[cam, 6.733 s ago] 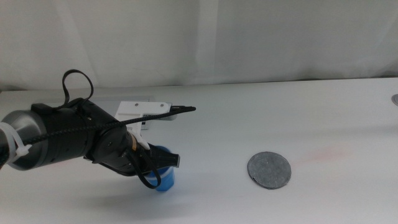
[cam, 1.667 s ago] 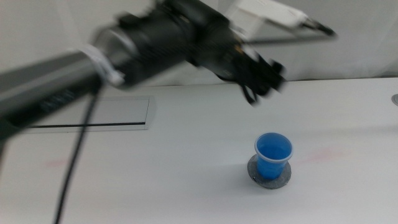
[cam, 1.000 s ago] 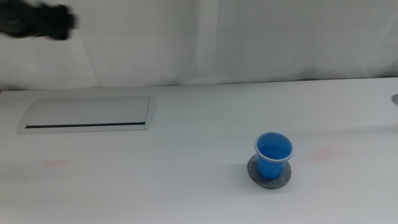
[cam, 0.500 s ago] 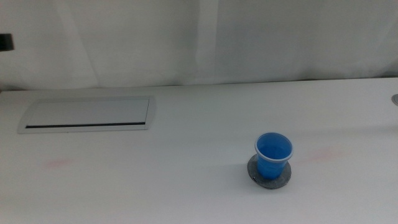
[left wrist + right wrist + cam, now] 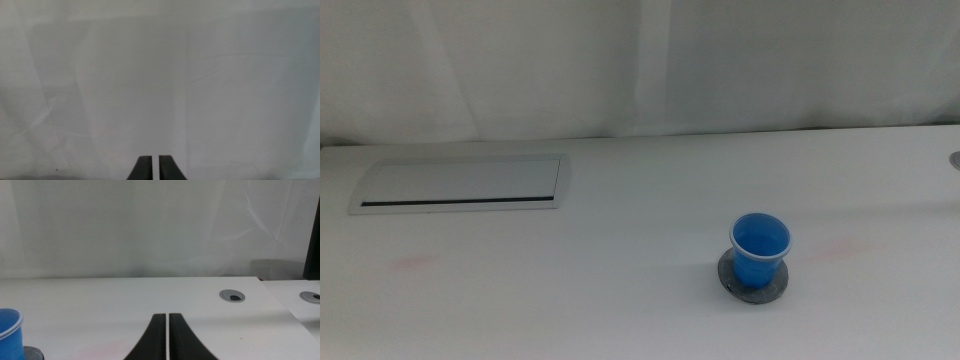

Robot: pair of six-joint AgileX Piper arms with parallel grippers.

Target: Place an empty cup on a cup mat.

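Observation:
The blue cup (image 5: 759, 249) stands upright and empty on the round speckled grey cup mat (image 5: 754, 281), right of the table's middle in the middle view. Both also show at the edge of the right wrist view, the cup (image 5: 10, 335) on the mat (image 5: 33, 354). Neither arm is in the middle view. My left gripper (image 5: 155, 168) is shut and empty, facing the white curtain. My right gripper (image 5: 167, 339) is shut and empty, low over the table, well away from the cup.
A long white panel with a slot (image 5: 460, 184) lies at the back left. A round grey cable port (image 5: 232, 296) is set in the table at the far right, and another (image 5: 310, 296) sits on the neighbouring table. A white curtain closes the back.
The left arm set the cup on the mat, let go, rose and drew back to the upper left. It has left the middle view. The cup and mat stay still.

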